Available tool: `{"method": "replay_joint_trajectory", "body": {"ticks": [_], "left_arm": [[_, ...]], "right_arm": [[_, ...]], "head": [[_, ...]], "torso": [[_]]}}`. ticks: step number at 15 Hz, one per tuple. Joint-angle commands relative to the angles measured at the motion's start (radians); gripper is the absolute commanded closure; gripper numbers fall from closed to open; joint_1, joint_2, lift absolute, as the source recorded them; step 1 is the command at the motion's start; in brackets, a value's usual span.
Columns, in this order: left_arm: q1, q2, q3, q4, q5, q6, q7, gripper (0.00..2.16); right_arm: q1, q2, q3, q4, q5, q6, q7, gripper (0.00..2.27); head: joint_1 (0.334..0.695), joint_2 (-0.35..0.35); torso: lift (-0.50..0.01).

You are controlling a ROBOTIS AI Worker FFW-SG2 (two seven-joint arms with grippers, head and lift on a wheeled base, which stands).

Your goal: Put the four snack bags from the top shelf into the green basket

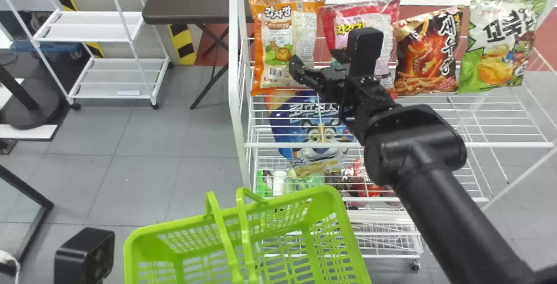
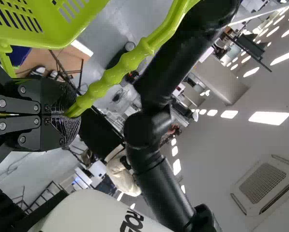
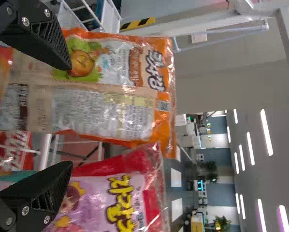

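Black right jaws, apart for picking, had to straddle the orange bag (image 1: 280,25); left jaws clamped the basket handle (image 2: 119,71).

In the head view, the bottom edge cuts off the green basket (image 1: 283,202), the right arm (image 1: 417,158) hides part of the pink snack bag (image 1: 343,27), and the lower shelf's red goods (image 1: 367,184) are too small to tell.

2 black arms (image 1: 457,205), rounded joints (image 1: 415,145) (white, lettered shell (image 2: 93,212)).
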Motion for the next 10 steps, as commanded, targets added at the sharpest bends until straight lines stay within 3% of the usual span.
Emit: {"method": "replay_joint_trajectory", "body": {"ticks": [1,3,4,5,6,7,8,10], "left_arm": [[0.003,-0.002,0.008,0.010,0.000,-0.020,-0.011,2.15],[0.008,-0.002,0.008,0.018,0.000,-0.035,-0.011,2.15],[0.008,-0.002,0.009,0.021,0.000,-0.045,-0.011,2.15],[0.009,-0.002,0.009,0.024,-0.001,-0.051,-0.011,2.15],[0.009,-0.002,0.009,0.024,-0.001,-0.051,-0.011,2.15],[0.009,-0.002,0.009,0.024,-0.001,-0.051,-0.011,2.15],[0.009,-0.002,0.009,0.024,-0.001,-0.051,-0.011,2.15],[0.009,-0.002,0.011,0.024,-0.001,-0.051,-0.011,2.15]], "right_arm": [[-0.107,0.001,0.032,0.178,-0.011,-0.075,0.008,0.14],[-0.168,0.001,0.034,0.290,-0.014,-0.097,0.070,0.23],[-0.182,0.001,0.034,0.309,-0.017,-0.093,0.108,0.42],[-0.194,0.001,0.034,0.324,-0.023,-0.087,0.159,0.72],[-0.197,0.001,0.031,0.325,-0.025,-0.081,0.188,1.21],[-0.197,0.001,0.031,0.325,-0.034,-0.078,0.189,1.71],[-0.196,0.001,0.025,0.324,-0.045,-0.072,0.189,2.05],[-0.186,0.001,0.028,0.313,-0.045,-0.072,0.192,2.23]], "head": [[0.695,0.031],[0.695,0.038],[0.695,0.037],[0.695,0.038],[0.695,0.043],[0.695,0.054],[0.695,0.057],[0.695,0.056]], "torso": [[-0.003],[-0.003],[-0.003],[-0.003],[-0.003],[-0.003],[-0.003],[-0.003]]}}
